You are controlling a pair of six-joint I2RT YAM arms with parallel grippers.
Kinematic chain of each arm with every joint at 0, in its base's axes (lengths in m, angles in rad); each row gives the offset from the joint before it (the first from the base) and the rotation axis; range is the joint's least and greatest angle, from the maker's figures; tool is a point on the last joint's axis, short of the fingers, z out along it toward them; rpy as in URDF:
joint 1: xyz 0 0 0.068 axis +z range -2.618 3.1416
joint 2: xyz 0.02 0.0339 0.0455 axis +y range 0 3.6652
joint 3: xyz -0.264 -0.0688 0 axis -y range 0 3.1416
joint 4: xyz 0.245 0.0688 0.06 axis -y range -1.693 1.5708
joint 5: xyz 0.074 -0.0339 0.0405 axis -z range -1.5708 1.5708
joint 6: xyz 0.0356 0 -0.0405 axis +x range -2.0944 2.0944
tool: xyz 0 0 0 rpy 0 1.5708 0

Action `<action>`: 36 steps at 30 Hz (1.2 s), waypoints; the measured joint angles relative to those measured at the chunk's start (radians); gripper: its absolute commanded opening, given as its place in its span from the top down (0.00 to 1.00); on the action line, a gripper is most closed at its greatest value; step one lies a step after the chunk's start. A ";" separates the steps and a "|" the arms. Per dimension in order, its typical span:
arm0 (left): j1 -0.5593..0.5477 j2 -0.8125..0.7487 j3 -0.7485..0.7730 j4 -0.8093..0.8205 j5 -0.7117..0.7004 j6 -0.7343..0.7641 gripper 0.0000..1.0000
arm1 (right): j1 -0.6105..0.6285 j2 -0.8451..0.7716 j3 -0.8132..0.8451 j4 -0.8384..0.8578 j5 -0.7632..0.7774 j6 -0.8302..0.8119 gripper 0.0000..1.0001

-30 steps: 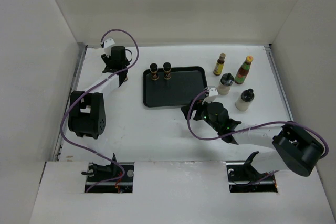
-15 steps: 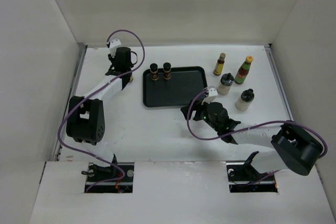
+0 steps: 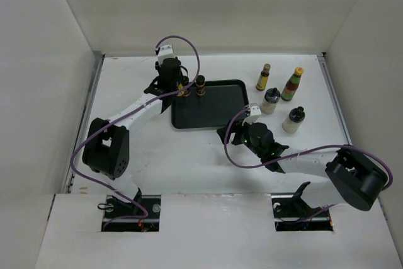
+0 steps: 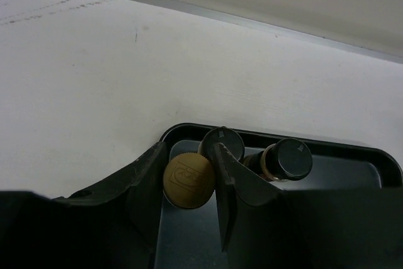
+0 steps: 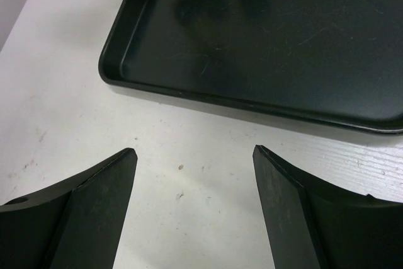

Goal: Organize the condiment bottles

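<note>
My left gripper [image 4: 189,179] is shut on a small bottle with a tan ribbed cap [image 4: 187,181], hanging over the far left corner of the black tray [image 4: 327,146]. Two dark bottles with black caps [image 4: 288,159] stand in the tray just beyond it, one seeming to meet the right finger in the wrist view. In the top view the left gripper [image 3: 171,80] partly covers the held bottle. A slim brown bottle [image 3: 263,77], a red one [image 3: 292,84] and two whitish ones [image 3: 271,101] [image 3: 294,120] stand right of the tray [image 3: 211,108]. My right gripper [image 5: 194,151] is open over bare table, near the tray's front edge.
White walls enclose the table on the left, back and right. The tray's front edge [image 5: 252,108] lies just beyond the right fingers. The right arm [image 3: 302,162] stretches across the near right of the table; the left arm [image 3: 132,108] crosses the left side.
The left arm swung right from the table's far left to the tray's far left corner, its jaws closing on the tan-capped bottle. The right arm stayed still.
</note>
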 measured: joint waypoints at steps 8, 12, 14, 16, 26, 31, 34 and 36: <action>-0.011 0.055 0.035 0.000 -0.031 0.040 0.82 | 0.000 -0.002 0.000 0.000 -0.001 0.001 0.19; -0.017 0.092 0.064 0.002 -0.050 0.070 0.82 | 0.000 -0.001 0.000 0.000 -0.002 0.001 0.19; -0.019 0.109 0.074 0.007 -0.058 0.087 0.82 | 0.000 -0.002 0.000 0.000 -0.002 0.001 0.19; -0.023 0.127 0.085 0.010 -0.069 0.103 0.82 | 0.000 -0.002 0.000 0.000 -0.002 0.001 0.19; -0.030 0.191 0.092 0.060 -0.080 0.138 0.82 | 0.000 -0.001 0.000 0.000 -0.002 0.001 0.19; -0.029 0.196 0.092 0.084 -0.080 0.139 0.81 | 0.000 -0.002 0.000 0.000 -0.002 0.001 0.19; -0.027 0.200 0.092 0.105 -0.080 0.138 0.79 | 0.000 -0.001 0.000 0.000 -0.002 0.001 0.19; -0.026 0.203 0.085 0.124 -0.080 0.136 0.77 | 0.000 -0.002 0.000 0.000 -0.002 0.001 0.19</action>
